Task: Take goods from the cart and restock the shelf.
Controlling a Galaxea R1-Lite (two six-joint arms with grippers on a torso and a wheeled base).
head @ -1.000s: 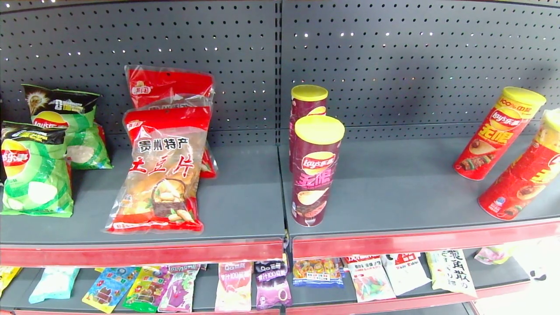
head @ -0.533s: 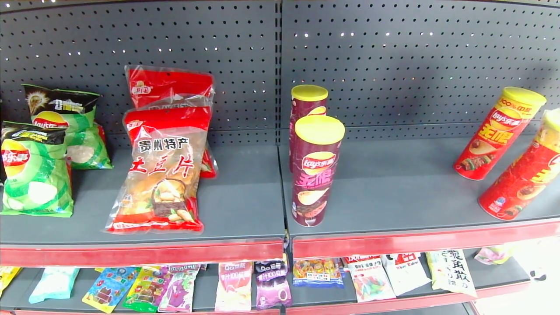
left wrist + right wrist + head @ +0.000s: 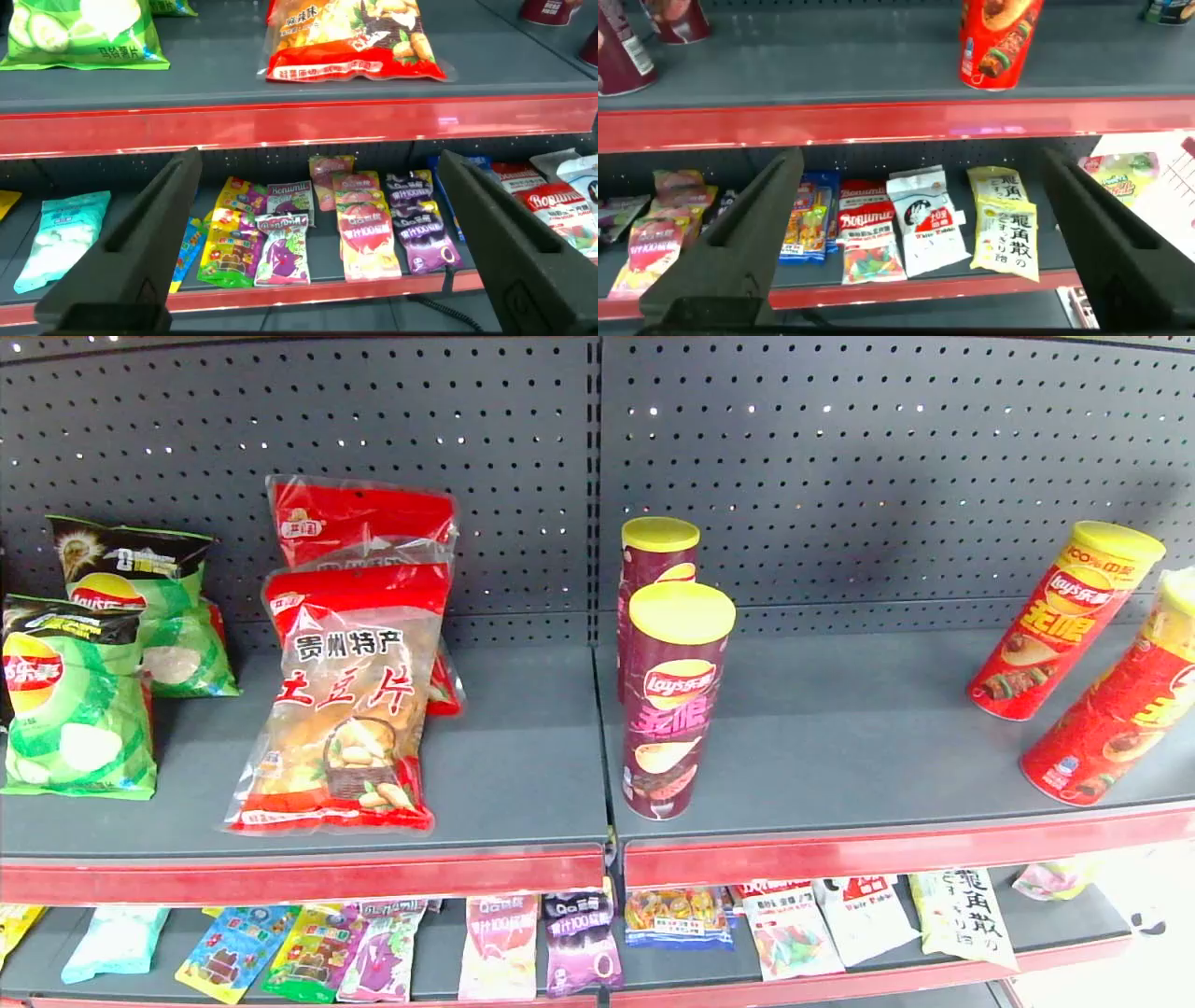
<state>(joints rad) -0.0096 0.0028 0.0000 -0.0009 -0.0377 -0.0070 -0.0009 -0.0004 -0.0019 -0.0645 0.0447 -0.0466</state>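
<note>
Shelf bare between purple cans and red cans. Left gripper, right gripper: wide open, empty. Unchanged from 1 s ago.

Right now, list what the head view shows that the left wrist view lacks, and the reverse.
Head view only: the red cans standing at the shelf's right end, and the pegboard behind the goods.
Left wrist view only: the left gripper, open, level with the lower shelf.
Both: the red bag and the green bag on the upper shelf, the red shelf lip, and the packets on the shelf below.
</note>
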